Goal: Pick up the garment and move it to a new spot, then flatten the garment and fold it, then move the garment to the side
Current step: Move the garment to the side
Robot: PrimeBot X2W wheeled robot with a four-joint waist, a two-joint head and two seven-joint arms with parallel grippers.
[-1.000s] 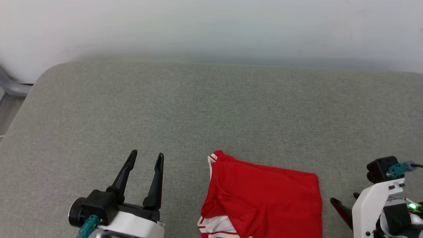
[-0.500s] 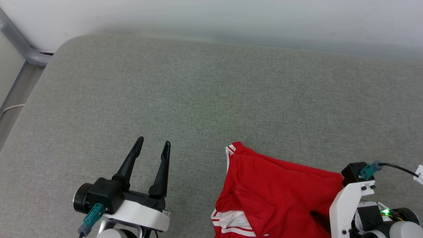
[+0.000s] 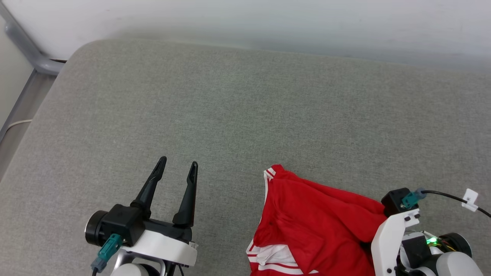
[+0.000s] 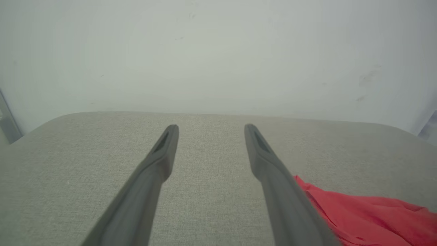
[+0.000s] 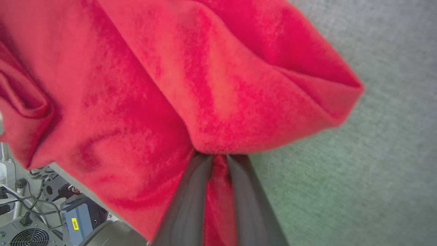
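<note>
The garment (image 3: 314,226), a red jersey with a white striped sleeve at its near left, lies bunched at the near edge of the grey padded surface (image 3: 245,115). In the right wrist view my right gripper (image 5: 218,159) is shut on a fold of the garment (image 5: 170,85), red cloth pinched between the two fingers and their tips hidden under the fold. In the head view that arm's white wrist bracket (image 3: 391,237) sits at the garment's right edge. My left gripper (image 3: 178,163) hovers open and empty left of the garment, as its own view shows (image 4: 210,130), with the red cloth (image 4: 368,215) beside its right finger.
A pale wall runs along the back of the surface. A grey metal rail (image 3: 23,42) and bare floor with a cable (image 3: 15,124) lie past the left edge. Below the near edge, the robot's base with a fan (image 5: 34,232) shows.
The head camera shifted. My right gripper moved in onto the garment's right edge and shut on it, bunching the cloth there. The left gripper stayed open in place.
</note>
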